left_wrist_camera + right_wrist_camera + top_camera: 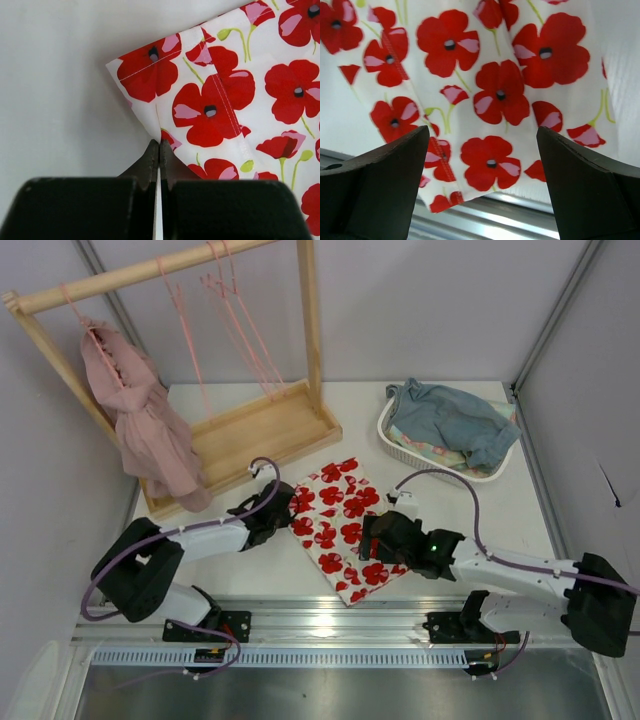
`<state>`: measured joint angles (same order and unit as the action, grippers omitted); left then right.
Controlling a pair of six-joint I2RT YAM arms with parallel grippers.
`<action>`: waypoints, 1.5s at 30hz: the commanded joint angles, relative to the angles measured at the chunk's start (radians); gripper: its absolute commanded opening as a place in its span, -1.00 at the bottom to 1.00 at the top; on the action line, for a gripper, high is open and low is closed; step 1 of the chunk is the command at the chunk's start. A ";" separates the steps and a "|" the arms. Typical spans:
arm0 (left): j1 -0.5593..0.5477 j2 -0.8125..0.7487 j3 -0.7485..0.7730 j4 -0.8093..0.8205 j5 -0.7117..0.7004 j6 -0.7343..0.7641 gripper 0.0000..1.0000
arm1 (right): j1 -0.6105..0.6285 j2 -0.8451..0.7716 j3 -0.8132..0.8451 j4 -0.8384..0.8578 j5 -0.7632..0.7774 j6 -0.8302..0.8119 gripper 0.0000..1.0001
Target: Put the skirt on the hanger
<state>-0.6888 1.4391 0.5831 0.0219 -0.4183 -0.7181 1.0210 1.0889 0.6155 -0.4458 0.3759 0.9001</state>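
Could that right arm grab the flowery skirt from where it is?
Probably yes: the right gripper hangs over the skirt, jaws wide apart, with nothing between them and it.

Matt cloth skirt [338, 525]; pale wood rack [270, 428].

A white table [440, 512] stands enclosed by pale grey wall panels [420, 300] on metal posts [562, 312]. A light wooden rack [250, 430] rises beyond the left gripper [287, 508]; a white basket [392, 437] sits beyond the right gripper [368, 538]. Light glints off the metal rail [330, 617] in front of both.
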 commanded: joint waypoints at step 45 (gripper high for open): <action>0.192 0.109 0.374 -0.129 0.210 0.379 0.85 | -0.268 0.244 0.173 0.271 -0.115 -0.210 0.49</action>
<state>-0.5026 1.6581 0.9417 -0.0647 -0.1982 -0.3050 0.7712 1.2892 0.7620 -0.2367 0.3214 0.7631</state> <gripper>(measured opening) 0.880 0.751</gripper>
